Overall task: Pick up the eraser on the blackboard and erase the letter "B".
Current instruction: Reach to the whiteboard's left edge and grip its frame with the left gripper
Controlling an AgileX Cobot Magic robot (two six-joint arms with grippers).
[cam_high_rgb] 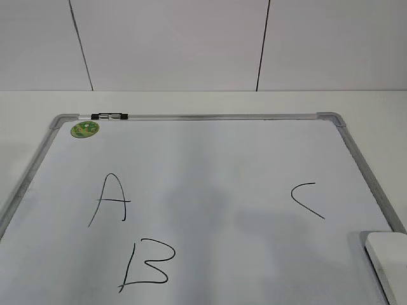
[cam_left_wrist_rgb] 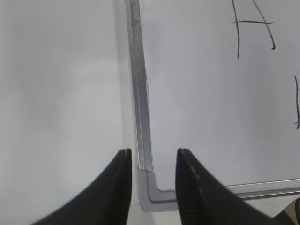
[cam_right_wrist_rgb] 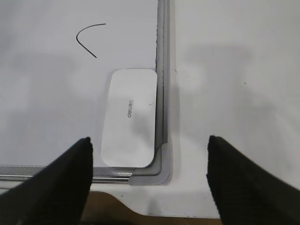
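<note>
The blackboard [cam_high_rgb: 203,159], a white dry-erase board in a silver frame, lies flat on the table. The black letter "B" [cam_high_rgb: 146,264] is at its near left, below the "A" [cam_high_rgb: 109,199]; the "C" [cam_high_rgb: 308,199] is at the right. The white eraser [cam_high_rgb: 388,257] lies in the board's near right corner; it also shows in the right wrist view [cam_right_wrist_rgb: 130,117], against the frame. My right gripper [cam_right_wrist_rgb: 149,157] is open wide above that corner, empty. My left gripper [cam_left_wrist_rgb: 153,161] is open above the near left corner [cam_left_wrist_rgb: 152,185], empty. Neither gripper shows in the exterior view.
A round green magnet [cam_high_rgb: 84,129] sits at the board's far left corner, next to a black clip [cam_high_rgb: 109,116] on the frame. A white wall [cam_high_rgb: 203,44] rises behind the table. The table's front edge [cam_right_wrist_rgb: 122,206] shows just below the board corner.
</note>
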